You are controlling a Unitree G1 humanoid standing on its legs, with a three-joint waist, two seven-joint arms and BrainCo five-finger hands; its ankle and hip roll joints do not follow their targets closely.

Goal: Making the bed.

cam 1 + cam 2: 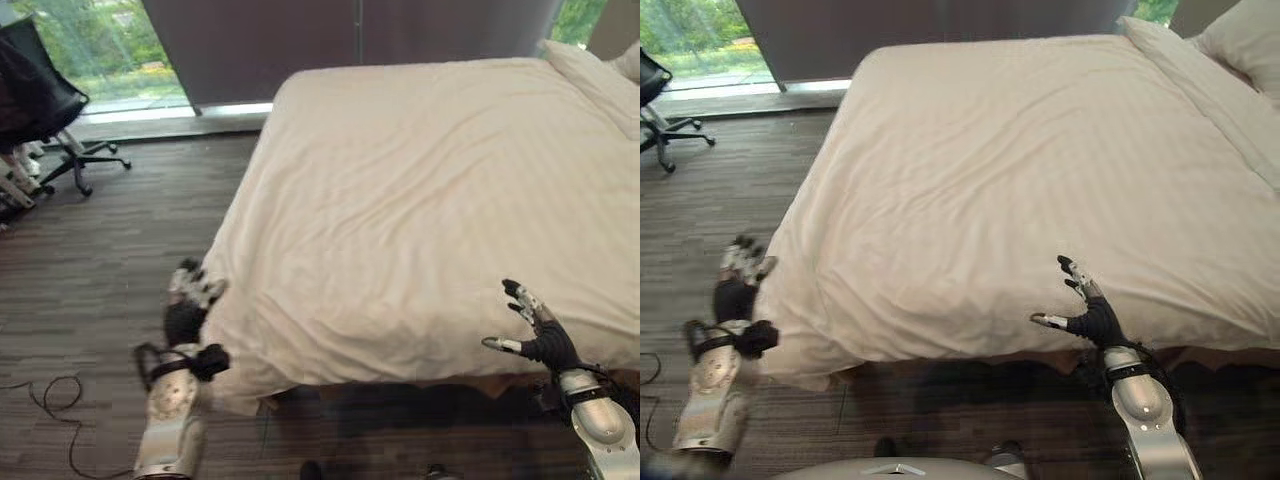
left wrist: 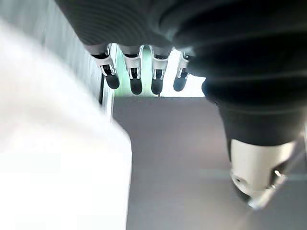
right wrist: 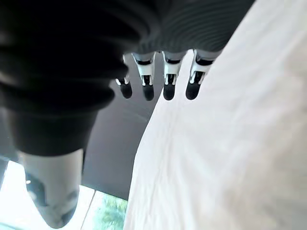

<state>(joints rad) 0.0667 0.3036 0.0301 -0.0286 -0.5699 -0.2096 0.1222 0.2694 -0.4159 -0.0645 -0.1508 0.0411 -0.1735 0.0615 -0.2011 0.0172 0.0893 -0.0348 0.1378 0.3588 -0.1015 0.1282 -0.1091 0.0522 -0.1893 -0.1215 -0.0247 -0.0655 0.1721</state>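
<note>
Left eye view: the duvet [image 1: 430,200] is flanked at its near long edge by the left hand [image 1: 192,295] and right hand [image 1: 535,325], fingers extended, nothing gripped.

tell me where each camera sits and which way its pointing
Left eye view: on the head, looking down at the bed from its long side; white duvet, pillows, office chair by the window; left hand at the duvet's corner, right hand open over its near edge.
Right eye view: same scene from slightly to the right; both hands show.
Left wrist view: looks along straight fingers past the duvet toward the curtain.
Right wrist view: looks along straight fingers over the duvet.
Shared: all four show the duvet.
</note>
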